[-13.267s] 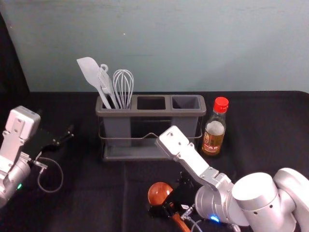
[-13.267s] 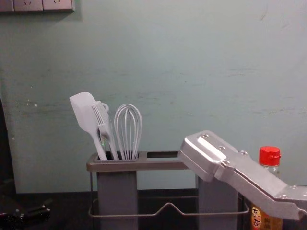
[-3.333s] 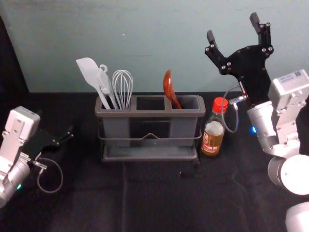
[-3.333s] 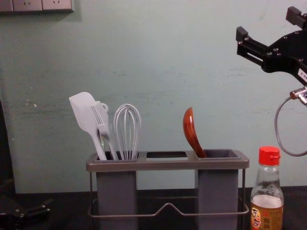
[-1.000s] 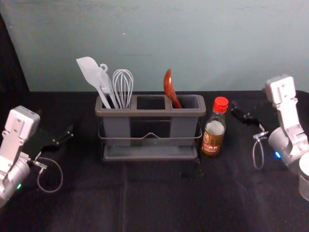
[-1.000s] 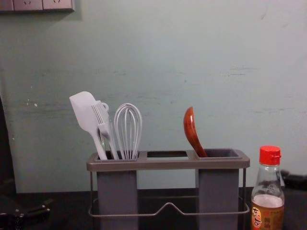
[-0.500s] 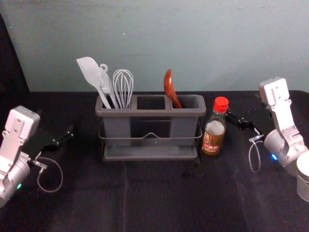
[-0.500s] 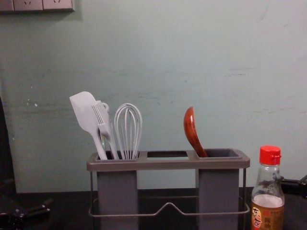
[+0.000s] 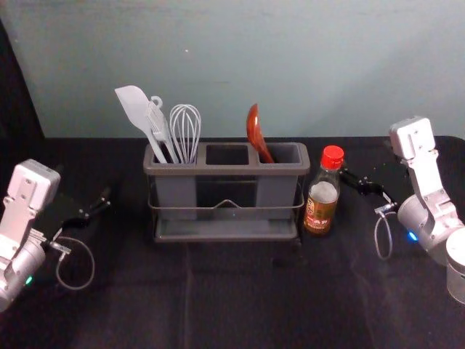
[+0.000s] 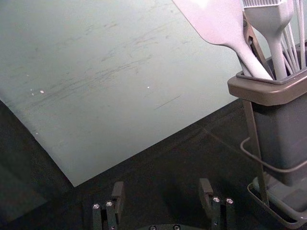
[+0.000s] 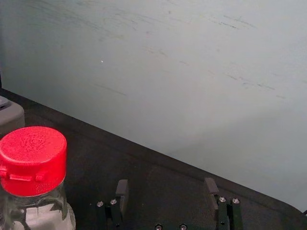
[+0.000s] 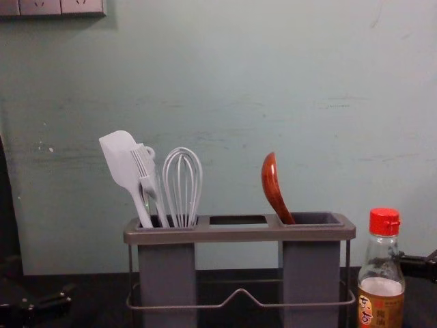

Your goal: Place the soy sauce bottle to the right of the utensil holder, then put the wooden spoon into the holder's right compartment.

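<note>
The right gripper (image 9: 357,181) is low beside the soy sauce bottle (image 9: 322,196), on its right; in the right wrist view the right gripper (image 11: 166,191) stands open and empty, with the bottle's red cap (image 11: 33,158) outside its fingers. Upright, the bottle stands just right of the utensil holder (image 9: 227,169). The wooden spoon (image 12: 272,188) leans in the holder's right compartment, bowl up, its handle hidden inside. At the far left the left gripper (image 9: 98,209) is parked; the left wrist view has the left gripper (image 10: 163,191) open with nothing between its fingers.
A white spatula (image 9: 136,109), a brush (image 9: 158,123) and a whisk (image 9: 186,131) fill the holder's left compartment. Behind the black-covered table (image 9: 240,298) rises a grey-green wall (image 9: 240,65). Dark cloth lies bare in front of the holder.
The spoon, formerly at the right gripper in front of the holder, now rests in the right compartment. The right arm has come down from above to the bottle's right side. The left arm has not moved.
</note>
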